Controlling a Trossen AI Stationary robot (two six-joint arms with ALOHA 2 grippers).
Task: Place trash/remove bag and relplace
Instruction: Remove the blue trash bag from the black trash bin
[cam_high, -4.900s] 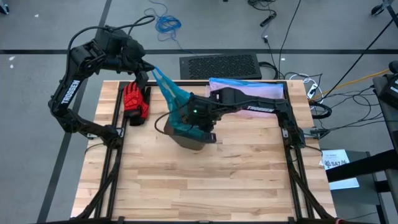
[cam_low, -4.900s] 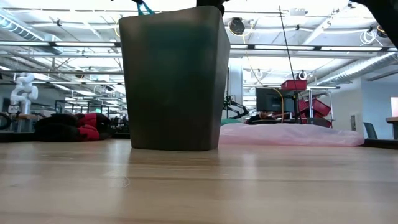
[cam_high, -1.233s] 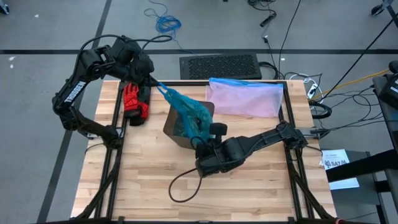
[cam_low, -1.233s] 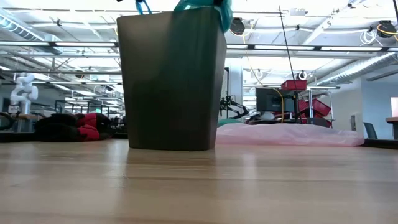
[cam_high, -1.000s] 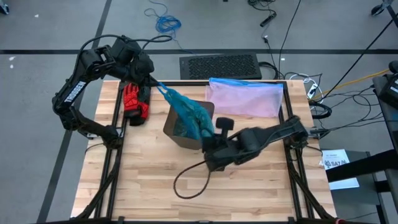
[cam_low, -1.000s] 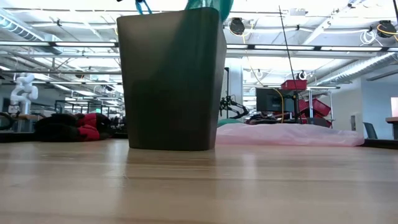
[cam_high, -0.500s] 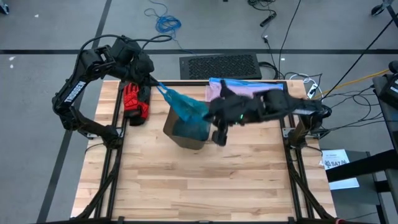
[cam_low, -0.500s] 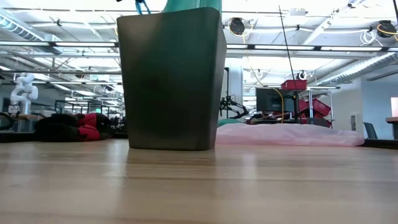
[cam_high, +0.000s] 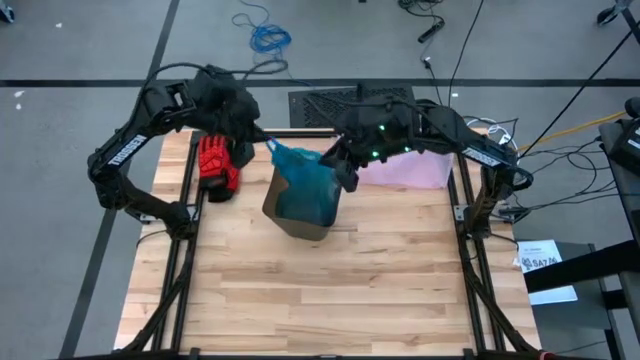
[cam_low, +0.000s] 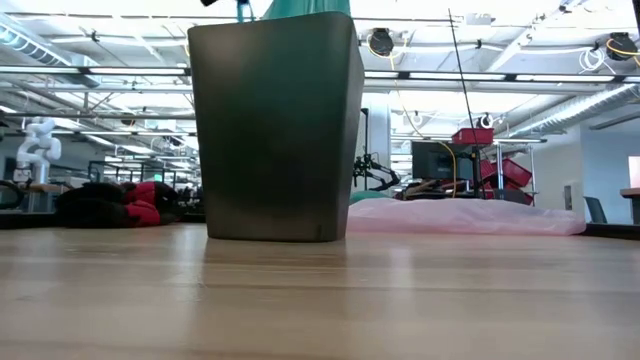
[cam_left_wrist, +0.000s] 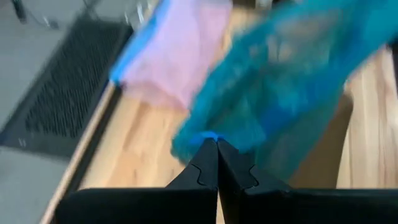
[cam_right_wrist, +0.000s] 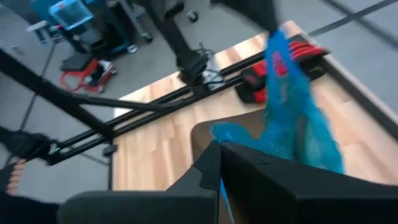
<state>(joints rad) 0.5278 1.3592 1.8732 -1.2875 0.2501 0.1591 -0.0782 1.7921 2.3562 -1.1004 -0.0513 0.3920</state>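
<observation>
The teal-green bag (cam_high: 303, 180) sits in the dark bin (cam_high: 300, 215) at the table's middle, and its top rises above the rim. In the low view the bag (cam_low: 300, 8) shows just over the bin (cam_low: 275, 130). My left gripper (cam_high: 256, 138) is shut on the bag's far-left tip, beyond the bin's far-left corner. My right gripper (cam_high: 345, 178) is shut on the bag at the bin's right rim. The pale pink bag (cam_high: 410, 165) lies flat on the table behind the right arm. My left gripper (cam_left_wrist: 217, 144) pinches a bunched edge of the bag (cam_left_wrist: 208, 135) between both fingertips. The film is lifted and stretches away from the tips toward the bin. My right gripper (cam_right_wrist: 219, 149) pinches the bag's mouth edge (cam_right_wrist: 227, 134); a teal sliver (cam_right_wrist: 222, 185) shows between the fingers. It comes from above, slanting from the table's right side.
A red glove (cam_high: 216, 165) lies at the table's far-left corner, beside the left arm. A black grille mat (cam_high: 352, 105) lies on the floor past the far edge. Bare wood (cam_high: 320, 290) covers the table's near half.
My right arm rose nearly straight up over the bin's right rim, carrying the bag's edge with it. The bag went from a narrow drawn strip to a wider sheet over the bin's opening. My left gripper shifted slightly toward the bin.
</observation>
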